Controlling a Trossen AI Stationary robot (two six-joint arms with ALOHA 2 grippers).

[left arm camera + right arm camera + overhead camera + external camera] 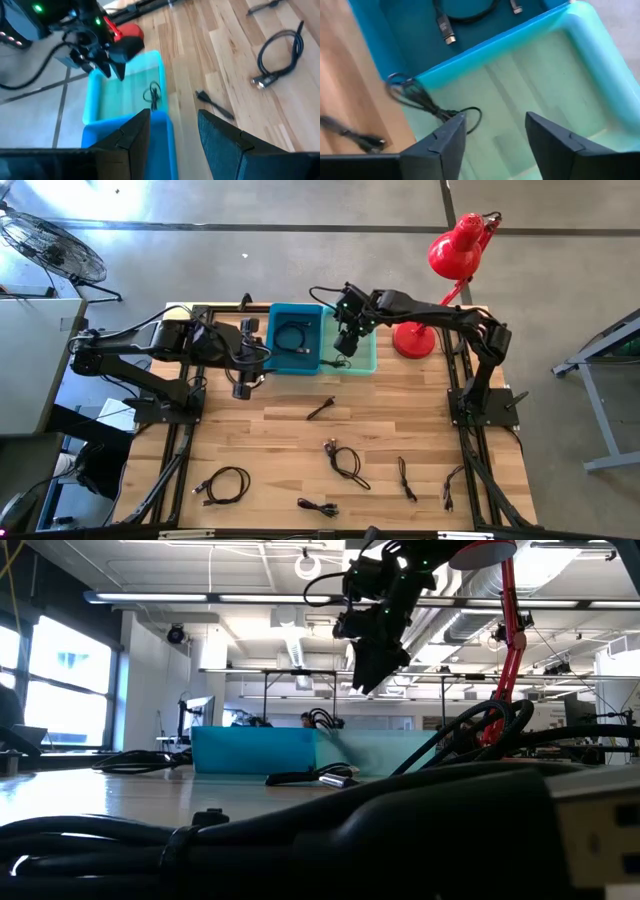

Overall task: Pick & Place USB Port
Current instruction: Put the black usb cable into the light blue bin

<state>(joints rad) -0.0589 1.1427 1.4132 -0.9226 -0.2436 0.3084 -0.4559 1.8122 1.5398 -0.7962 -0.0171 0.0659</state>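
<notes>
Cable (427, 107) is lying draped over the teal bin's (590, 55) near rim, just beside the right gripper (495, 137), whose spread fingers are holding nothing.

You get one overhead view, one level with the desk (280, 442), and two wrist views sharing the teal bin (580, 80).

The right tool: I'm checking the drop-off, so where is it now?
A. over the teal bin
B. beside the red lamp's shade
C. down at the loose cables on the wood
A: the high view shows the right tool above the teal bin, fingers apart, with a black cable draped over the bin's edge.
</notes>
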